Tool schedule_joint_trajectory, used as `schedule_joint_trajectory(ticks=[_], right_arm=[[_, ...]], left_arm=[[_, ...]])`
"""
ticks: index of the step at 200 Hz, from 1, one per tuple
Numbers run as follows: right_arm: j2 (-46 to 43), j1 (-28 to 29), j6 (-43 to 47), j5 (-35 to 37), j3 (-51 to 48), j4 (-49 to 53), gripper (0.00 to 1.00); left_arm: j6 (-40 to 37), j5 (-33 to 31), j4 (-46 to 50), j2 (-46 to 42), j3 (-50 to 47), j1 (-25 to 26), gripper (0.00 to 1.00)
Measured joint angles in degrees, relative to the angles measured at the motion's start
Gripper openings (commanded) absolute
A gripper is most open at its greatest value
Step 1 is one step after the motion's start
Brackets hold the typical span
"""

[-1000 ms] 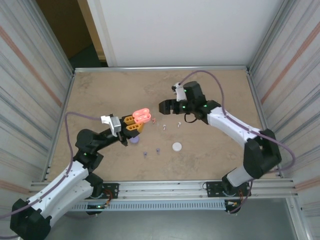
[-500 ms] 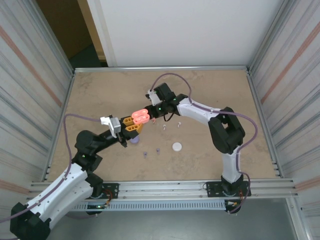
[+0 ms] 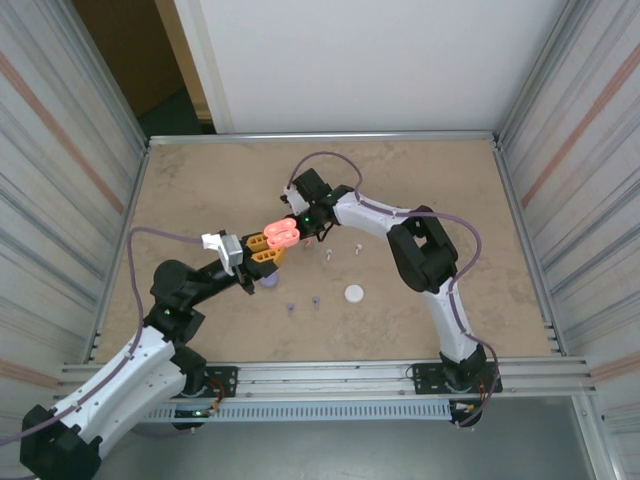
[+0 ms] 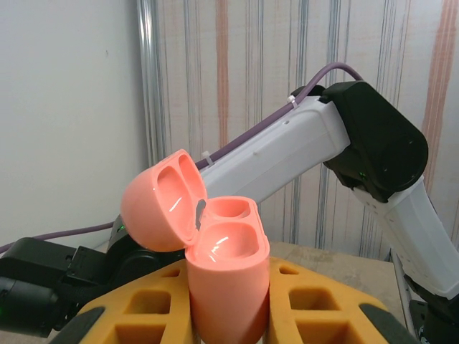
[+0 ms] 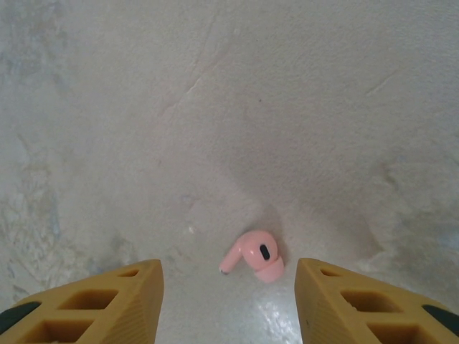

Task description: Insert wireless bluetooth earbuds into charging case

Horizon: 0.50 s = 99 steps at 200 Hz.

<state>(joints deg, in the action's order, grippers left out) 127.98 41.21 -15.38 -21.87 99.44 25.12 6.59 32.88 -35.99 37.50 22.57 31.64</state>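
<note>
Open pink case clamped in left gripper. Pink earbud lying on table just beside case, straddled by right gripper, jaws apart, untouched. Risk: earbud squirted sideways if rounded head pinched off-centre.

The left wrist view's bottom edge cuts off the base of the glossy pink open charging case and the orange fingers of the left end effector. The right end effector is cropped likewise. From above, the purple stemmed earbuds and white stemmed earbuds are too small to tell how they lie. The round purple case sits half hidden under the left arm.
</note>
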Motion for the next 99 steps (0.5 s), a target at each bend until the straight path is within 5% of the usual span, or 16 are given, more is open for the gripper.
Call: schedule_joint_trajectory(ticks=[99], right_arm=[[7.43, 1.55, 2.19, 4.11, 10.51, 7.02, 0.44]], left_arm=[[-0.02, 0.02, 0.00, 0.22, 0.00, 0.00, 0.00]])
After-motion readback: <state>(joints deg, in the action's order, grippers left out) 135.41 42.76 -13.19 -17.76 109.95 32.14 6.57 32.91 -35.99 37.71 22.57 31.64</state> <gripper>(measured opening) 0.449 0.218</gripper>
